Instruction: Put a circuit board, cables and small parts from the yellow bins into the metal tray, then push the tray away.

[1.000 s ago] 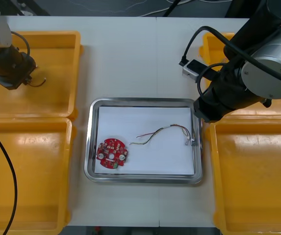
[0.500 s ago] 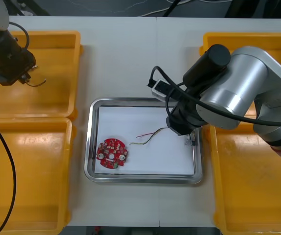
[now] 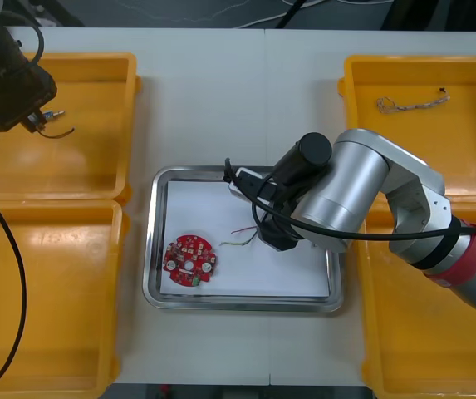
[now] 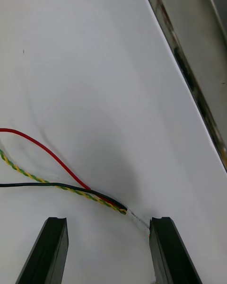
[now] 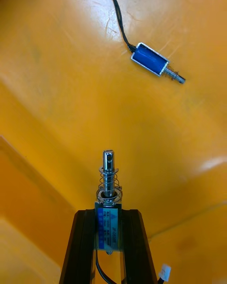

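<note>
My left gripper (image 5: 109, 248) is shut on a small metal part (image 5: 108, 203), a blue block with a sprung pin, held above the floor of the far left yellow bin (image 3: 96, 166). A second such part (image 5: 152, 62) with a black lead lies farther out in that bin. In the front view the left gripper (image 3: 31, 116) hangs over the bin's left half. My right gripper (image 4: 109, 251) is open, low over the white inside of the metal tray (image 3: 151, 249), with the red and yellow cable (image 4: 90, 191) lying between its fingers. A round red circuit board (image 3: 189, 260) rests in the tray's near left.
A twisted cable (image 3: 412, 103) lies in the far right yellow bin (image 3: 350, 83). The two near bins (image 3: 46, 332) (image 3: 437, 349) flank the tray. The tray's rim (image 4: 189, 71) runs close beside the right fingers. The right arm's bulk covers the tray's right half.
The right arm swung left from the tray's right edge to above the cable in the tray. The left gripper shifted a little toward the far edge with the small part.
</note>
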You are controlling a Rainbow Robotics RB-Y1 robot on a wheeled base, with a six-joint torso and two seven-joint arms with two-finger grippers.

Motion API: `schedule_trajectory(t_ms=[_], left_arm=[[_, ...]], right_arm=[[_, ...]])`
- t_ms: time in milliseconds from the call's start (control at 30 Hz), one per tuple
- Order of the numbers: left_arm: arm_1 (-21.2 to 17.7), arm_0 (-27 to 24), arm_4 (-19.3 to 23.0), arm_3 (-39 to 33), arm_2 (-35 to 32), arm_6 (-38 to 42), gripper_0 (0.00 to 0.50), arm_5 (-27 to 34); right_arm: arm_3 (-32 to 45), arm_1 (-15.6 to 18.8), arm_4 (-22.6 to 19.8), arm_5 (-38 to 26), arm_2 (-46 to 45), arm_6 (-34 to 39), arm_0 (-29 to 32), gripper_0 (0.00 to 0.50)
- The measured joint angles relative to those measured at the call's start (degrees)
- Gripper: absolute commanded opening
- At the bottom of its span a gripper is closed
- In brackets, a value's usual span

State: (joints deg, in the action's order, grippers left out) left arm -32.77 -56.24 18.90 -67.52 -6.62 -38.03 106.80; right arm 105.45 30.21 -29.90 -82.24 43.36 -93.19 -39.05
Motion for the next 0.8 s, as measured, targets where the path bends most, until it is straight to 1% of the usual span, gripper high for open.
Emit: schedule_trajectory(t_ms=[167,267,400,500,700,800], left_arm=[[-0.01,2.12,1.49,-6.58,-0.01,-0.02,0.0,2.43],[-0.02,3.3,2.45,-9.24,-0.02,-0.12,0.0,2.58],[-0.03,5.1,3.56,-12.83,-1.0,-1.36,0.0,2.61],[-0.06,6.64,4.44,-16.0,-2.8,-4.88,0.0,2.66],[-0.58,10.48,6.07,-21.29,-4.74,-18.31,0.0,2.72],[-0.94,12.07,6.83,-23.03,-4.74,-22.46,0.0,2.73]], right_arm=[[-0.92,-0.09,0.14,0.33,0.49,-1.25,-0.03,0.5],[-1.65,-0.09,0.17,0.38,0.49,-3.05,-0.2,0.5],[-3.14,-0.11,0.19,0.99,0.49,-3.26,-0.75,0.5],[-4.43,-0.14,0.19,1.64,0.49,-3.3,-1.09,0.5],[-5.64,-0.25,0.08,2.2,0.49,-3.56,-1.29,0.5],[-5.64,-0.25,-0.4,2.16,0.49,-3.6,-1.31,0.5]])
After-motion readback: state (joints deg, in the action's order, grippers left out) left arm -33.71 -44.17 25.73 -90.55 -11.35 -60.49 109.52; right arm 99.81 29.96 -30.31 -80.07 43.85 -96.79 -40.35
